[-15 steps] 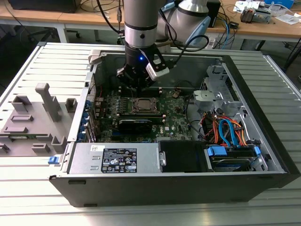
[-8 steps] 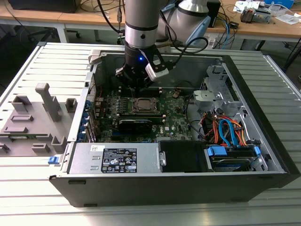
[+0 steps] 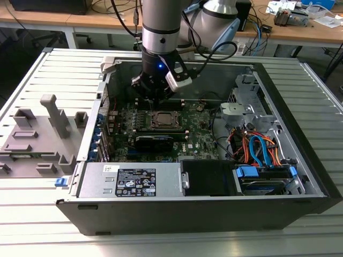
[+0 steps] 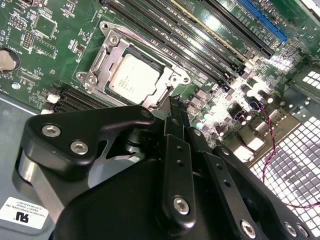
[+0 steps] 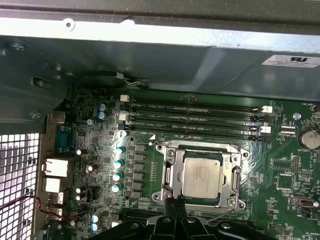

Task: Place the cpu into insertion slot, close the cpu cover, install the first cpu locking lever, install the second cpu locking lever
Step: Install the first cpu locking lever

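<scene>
The cpu lies flat in the insertion slot on the green board; in the exterior view it is a pale square below the arm's wrist. The cpu cover lies down around it, its window framing the chip's metal top. My gripper hangs just off one edge of the socket. Its black fingers are shut together, and I see nothing between them. A thin metal lever runs along that socket edge beside the tips.
Long black memory slots lie beside the socket. The case wall rises beyond them. A black card sits in front of the socket, and the power supply and drive cables fill the case's front and right.
</scene>
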Robot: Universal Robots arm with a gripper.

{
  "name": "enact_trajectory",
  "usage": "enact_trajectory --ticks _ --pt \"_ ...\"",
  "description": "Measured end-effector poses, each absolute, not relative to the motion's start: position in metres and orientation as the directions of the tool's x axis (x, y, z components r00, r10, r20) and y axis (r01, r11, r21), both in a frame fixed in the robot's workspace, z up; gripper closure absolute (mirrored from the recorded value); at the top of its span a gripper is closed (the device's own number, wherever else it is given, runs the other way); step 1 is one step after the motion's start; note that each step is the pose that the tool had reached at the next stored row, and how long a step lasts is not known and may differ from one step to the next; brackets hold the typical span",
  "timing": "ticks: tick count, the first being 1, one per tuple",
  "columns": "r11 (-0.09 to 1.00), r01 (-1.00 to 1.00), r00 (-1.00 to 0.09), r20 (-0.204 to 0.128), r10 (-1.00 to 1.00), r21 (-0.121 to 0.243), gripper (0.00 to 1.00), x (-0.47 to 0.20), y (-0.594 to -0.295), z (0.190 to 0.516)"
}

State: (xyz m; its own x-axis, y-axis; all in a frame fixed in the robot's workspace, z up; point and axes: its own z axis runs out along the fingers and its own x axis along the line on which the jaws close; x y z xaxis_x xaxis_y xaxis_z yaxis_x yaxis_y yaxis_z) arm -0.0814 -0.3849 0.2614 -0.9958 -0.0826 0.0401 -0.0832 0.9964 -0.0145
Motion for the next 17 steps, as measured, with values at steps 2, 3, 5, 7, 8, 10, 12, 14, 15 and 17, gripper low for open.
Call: enact_trajectory --ticks 2,3,5,7,8,10,12,14,15,17 --pt "0.996 -0.083 -0.996 0.04 -0.083 -0.015 0.89 -0.0824 -0.385 0.2621" --pt "0.996 -0.083 -0.996 0.04 -0.082 -0.015 0.89 -0.0825 -0.3849 0.2621" --pt "0.996 -0.083 -0.996 0.04 -0.082 -0.015 0.89 -0.0829 -0.3849 0.2621" --pt "0.996 -0.083 -0.996 0.04 -0.083 -0.015 0.89 -0.0835 -0.3849 0.2621" --pt "0.996 -0.083 -0.996 0.04 -0.083 -0.015 0.89 -0.0838 -0.3849 0.2621" --pt "0.996 -0.083 -0.996 0.04 -0.083 -0.015 0.89 -0.0843 -0.3848 0.2621" --pt "0.996 -0.083 -0.996 0.04 -0.083 -0.015 0.89 -0.0846 -0.3848 0.2621" --pt "0.996 -0.083 -0.996 0.04 -0.083 -0.015 0.89 -0.0848 -0.3846 0.2621" --pt "0.996 -0.083 -0.996 0.04 -0.083 -0.015 0.89 -0.0848 -0.3845 0.2621" --pt "0.996 -0.083 -0.996 0.04 -0.083 -0.015 0.89 -0.0848 -0.3845 0.2621"
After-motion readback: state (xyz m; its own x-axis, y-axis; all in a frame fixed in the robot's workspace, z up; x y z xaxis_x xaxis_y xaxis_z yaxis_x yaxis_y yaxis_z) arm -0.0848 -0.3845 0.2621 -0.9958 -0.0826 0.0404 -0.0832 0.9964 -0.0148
